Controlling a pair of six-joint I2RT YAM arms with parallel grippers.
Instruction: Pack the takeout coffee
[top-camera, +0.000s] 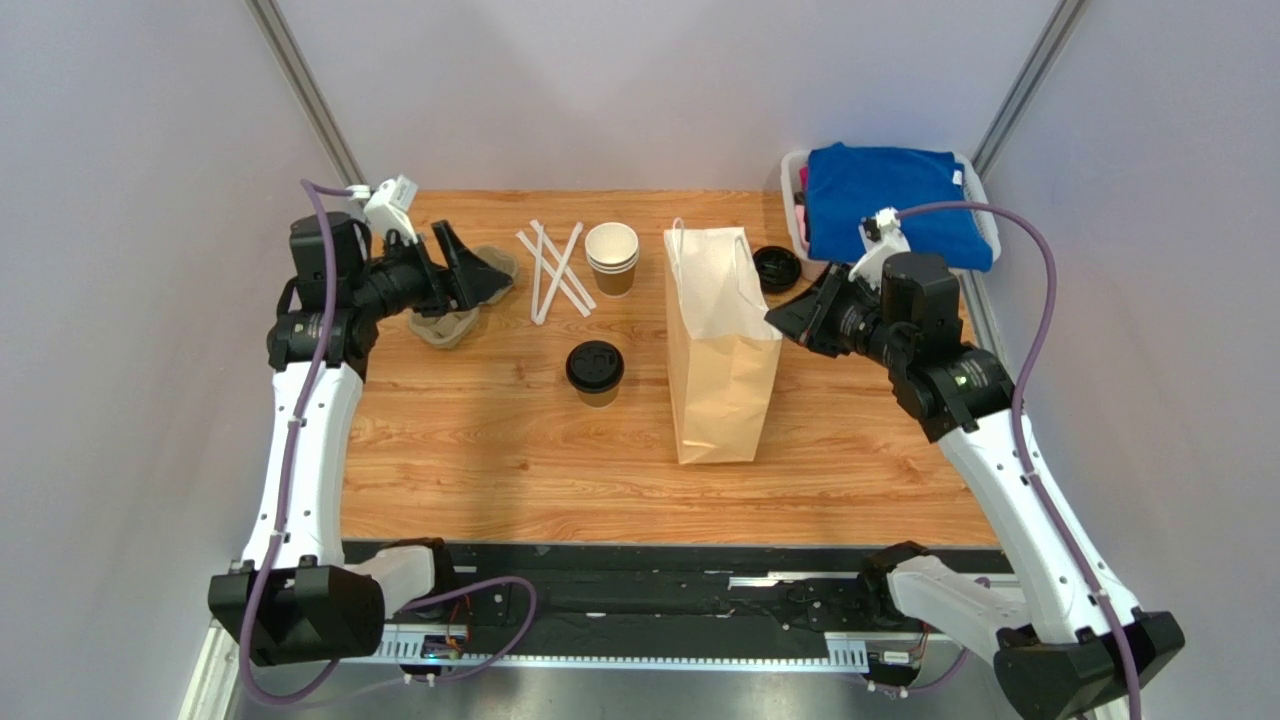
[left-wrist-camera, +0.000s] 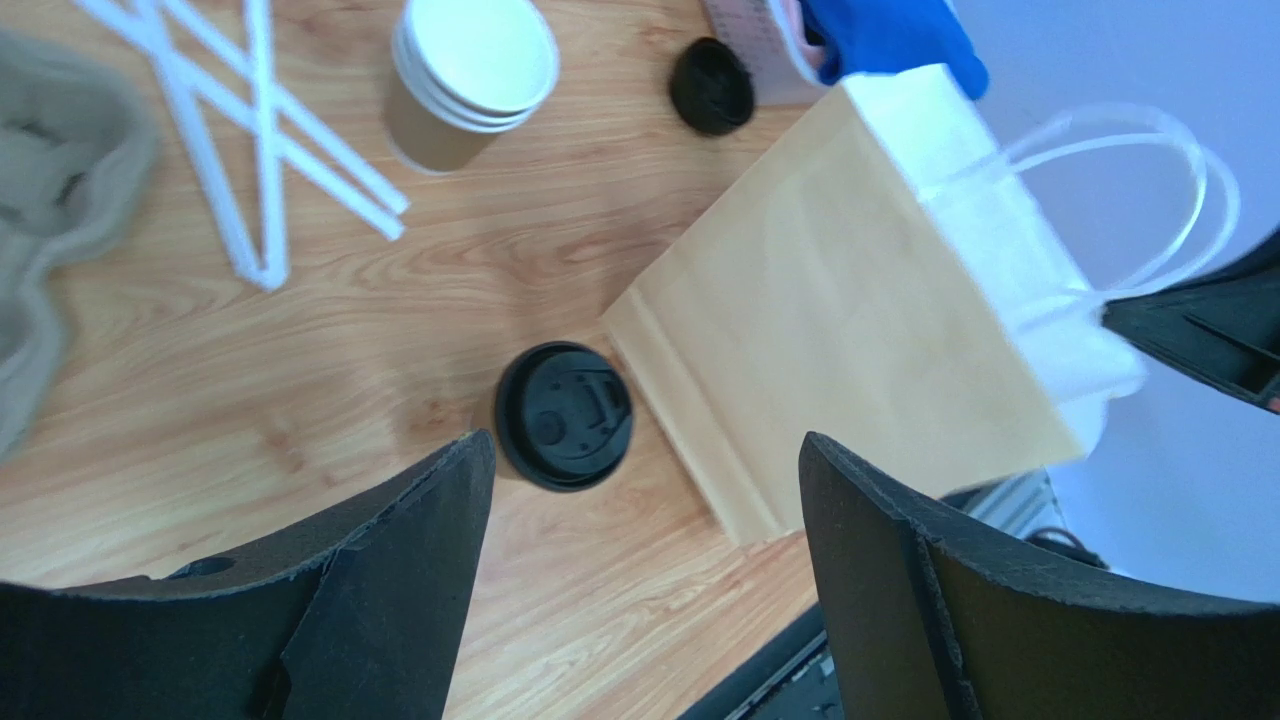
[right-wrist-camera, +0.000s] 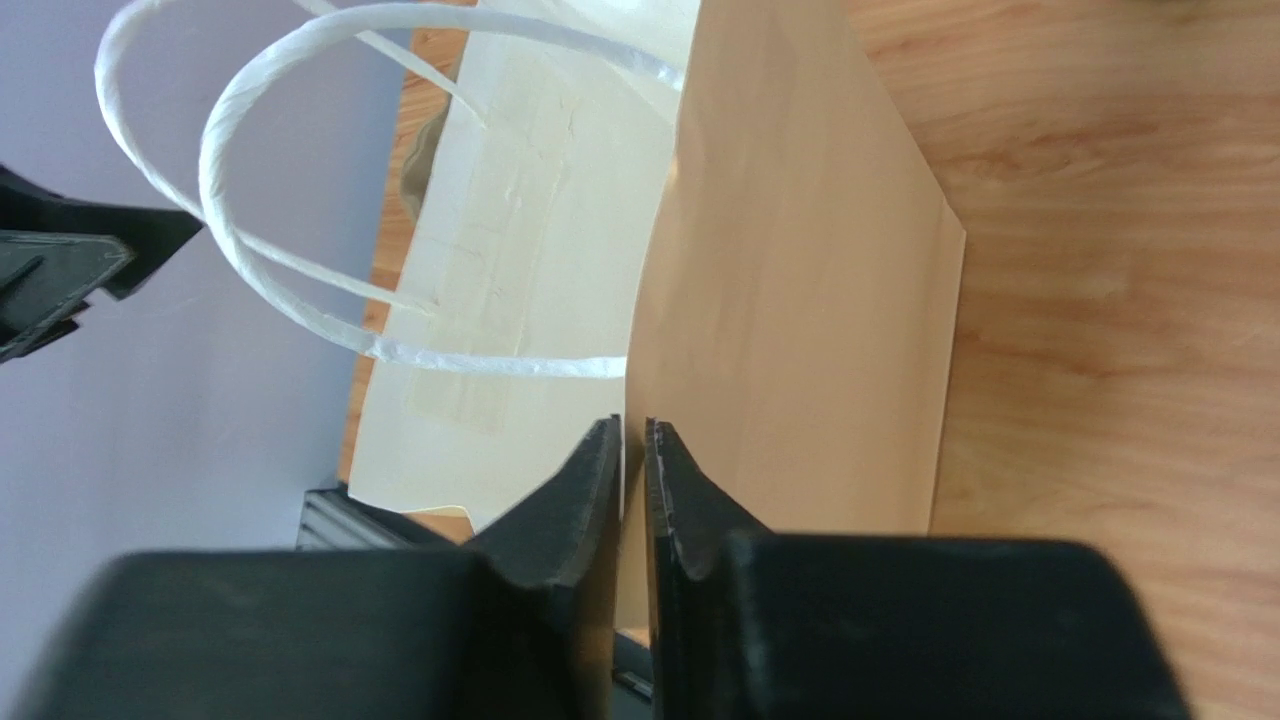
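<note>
The takeout coffee stands upright on the table, lid on, just left of the paper bag and apart from it, so nothing is packed yet. My right gripper is clenched on the bag's thin right wall near the top. The jaws are almost together with only the paper between them, and the white handles loop loosely across the mouth. My left gripper is spread wide and holds nothing. It hangs at the far left over the pulp cup carrier, well away from the coffee, though its wrist view looks down at the black lid between the two fingers.

My worries from here:

- The right pinch holds a single sheet of paper. If the bag gets tugged or bumped, the paper could slide out or crease and the bag could tip or fold shut.
- The cup sits close to the bag's left wall, so a wide-open finger coming down on that side could shove the bag (and I judge it is light).
- If I grip high on the lid, it may pop off. If I squeeze the paper wall hard, the cup could buckle and spill.
- The handles could snag the cup on its way into the mouth.
- The stack of lidless cups and the straws lie along the left arm's path, so a low sweep could scatter them.
</note>
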